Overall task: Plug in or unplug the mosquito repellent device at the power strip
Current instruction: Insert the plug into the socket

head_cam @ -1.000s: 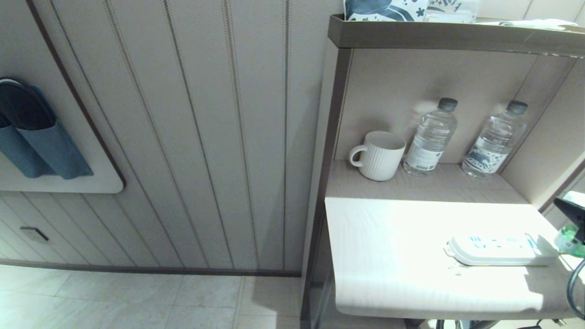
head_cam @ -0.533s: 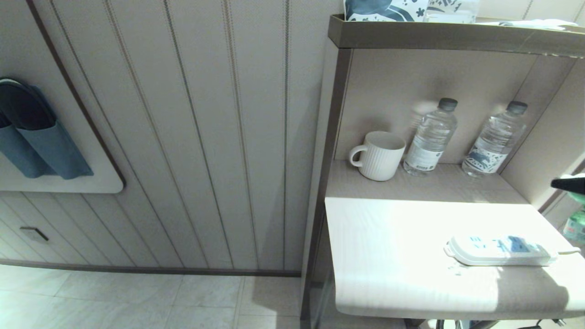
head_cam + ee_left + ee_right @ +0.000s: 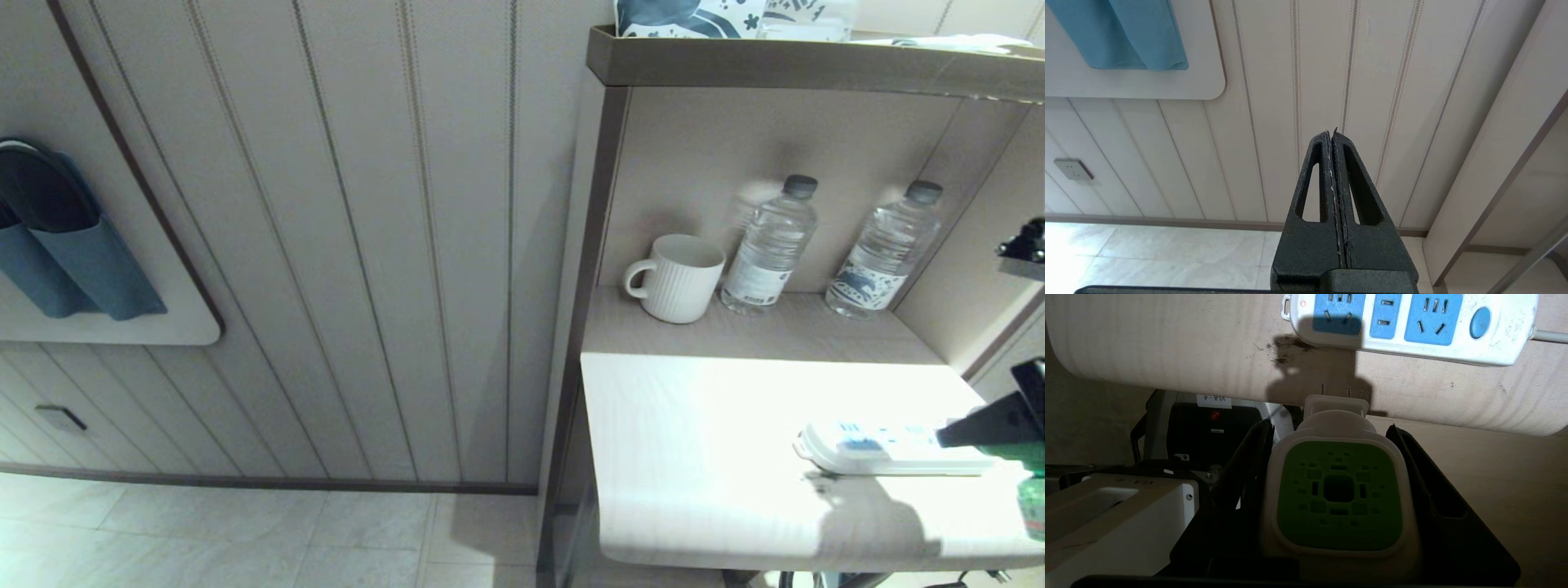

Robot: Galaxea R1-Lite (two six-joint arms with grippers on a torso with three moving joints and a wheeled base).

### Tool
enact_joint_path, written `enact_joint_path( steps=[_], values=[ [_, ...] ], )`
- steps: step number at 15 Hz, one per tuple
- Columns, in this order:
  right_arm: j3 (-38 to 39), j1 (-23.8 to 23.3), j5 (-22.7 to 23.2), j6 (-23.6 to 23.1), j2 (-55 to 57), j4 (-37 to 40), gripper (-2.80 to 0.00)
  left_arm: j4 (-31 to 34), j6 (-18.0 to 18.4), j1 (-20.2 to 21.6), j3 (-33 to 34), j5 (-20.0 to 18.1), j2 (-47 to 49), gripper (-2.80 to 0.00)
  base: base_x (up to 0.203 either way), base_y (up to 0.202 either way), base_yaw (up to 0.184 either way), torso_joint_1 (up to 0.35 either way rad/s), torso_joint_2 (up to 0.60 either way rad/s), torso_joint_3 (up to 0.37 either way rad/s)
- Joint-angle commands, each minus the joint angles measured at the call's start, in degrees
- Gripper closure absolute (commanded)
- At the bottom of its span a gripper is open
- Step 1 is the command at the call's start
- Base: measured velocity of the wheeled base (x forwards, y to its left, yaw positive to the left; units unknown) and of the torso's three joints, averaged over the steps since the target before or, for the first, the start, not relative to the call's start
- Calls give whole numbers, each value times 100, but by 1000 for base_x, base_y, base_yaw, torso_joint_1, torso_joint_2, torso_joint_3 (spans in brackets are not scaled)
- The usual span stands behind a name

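The right tool (image 3: 1331, 437) grasps the mosquito repellent device (image 3: 1339, 494) — one black finger pressed to each side of its white head, the green vented face turned toward the wrist camera. The device is not plugged in: its plug end points toward the power strip (image 3: 1412, 326) but stands apart from it, near the front edge of the surface (image 3: 1167, 347), and its shadow falls across the strip's nearest socket face. In the head view the right tool (image 3: 1000, 425) enters at the right edge, just beside the strip's right end, with a bit of the green device (image 3: 1033, 502) showing below it.

The power strip (image 3: 886, 449) lies flat on the pale surface (image 3: 694, 457), toward its near right part, all of its light-blue sockets free and its blue button at the right end by the white cord (image 3: 1549, 335).

On the shelf behind — farther back — stand a white ribbed mug (image 3: 676, 278) and two clear water bottles (image 3: 770, 245) (image 3: 886, 249), the mug leftmost.

The left tool (image 3: 1332, 139) is clenched, fingers pressed together with nothing between them, facing the panelled wall (image 3: 1290, 81) above the tiled floor (image 3: 1167, 253).
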Motion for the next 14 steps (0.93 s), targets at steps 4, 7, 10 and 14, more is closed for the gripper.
enact_joint_path(
  steps=[4,7,10,14],
  values=[
    [-1539,102,-8,-51,938,1232,0,-6,0,0,0,1,-2,0,0,0,0,0,0,0],
    [-2553,268,73,-103,1485,2222,0,-6,0,0,0,1,-2,0,0,0,0,0,0,0],
    [-2780,398,134,-236,1897,2509,0,-6,0,0,0,1,-2,0,0,0,0,0,0,0],
    [-2767,317,127,-236,1791,2517,0,-6,0,0,0,1,-2,0,0,0,0,0,0,0]
  ],
)
